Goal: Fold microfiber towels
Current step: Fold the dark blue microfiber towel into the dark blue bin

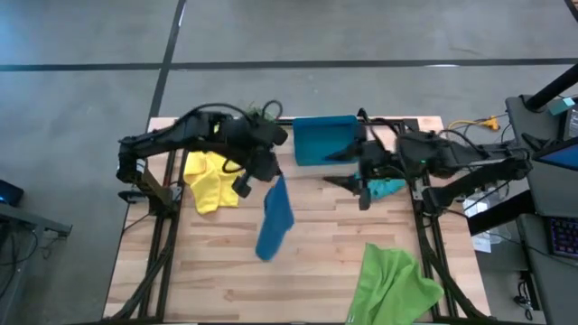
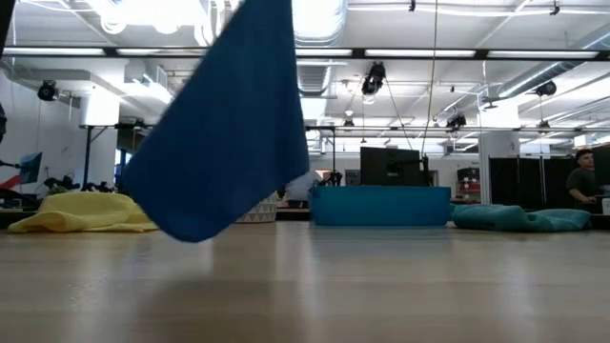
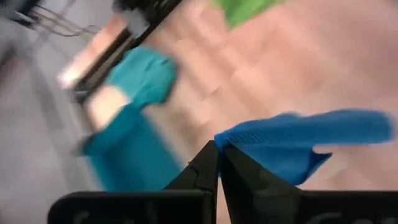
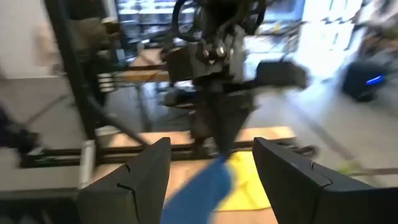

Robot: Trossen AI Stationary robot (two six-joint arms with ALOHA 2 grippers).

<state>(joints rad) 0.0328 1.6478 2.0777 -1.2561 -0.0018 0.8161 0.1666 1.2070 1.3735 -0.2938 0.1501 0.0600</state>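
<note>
A blue towel [image 1: 274, 221] hangs over the middle of the table from my left gripper [image 1: 268, 178], which is shut on its top. In the low view the blue towel [image 2: 224, 133] fills the left foreground. My right gripper [image 1: 348, 182] hovers open a little to its right, in front of the teal-blue tray [image 1: 323, 140], with nothing between its fingers [image 4: 146, 177]. A yellow towel [image 1: 209, 179] lies crumpled at the far left, a teal towel [image 1: 388, 187] at the far right, and a light green towel [image 1: 393, 284] over the near right edge. My left gripper pinches the blue towel's upper end [image 3: 227, 144] between its two shut fingers [image 3: 202, 171]. They come slanting down from the table's far left. The towel hangs slack below them, and its lower end [image 2: 195, 233] shows just above the tabletop; one layer or several, I cannot tell.
The tray [image 2: 379, 205] stands at the table's far edge between the yellow towel [image 2: 81, 211] and the teal towel [image 2: 519, 217]. Bare wood [image 1: 226, 280] lies at the near left. A person [image 2: 581, 186] stands in the room beyond the table.
</note>
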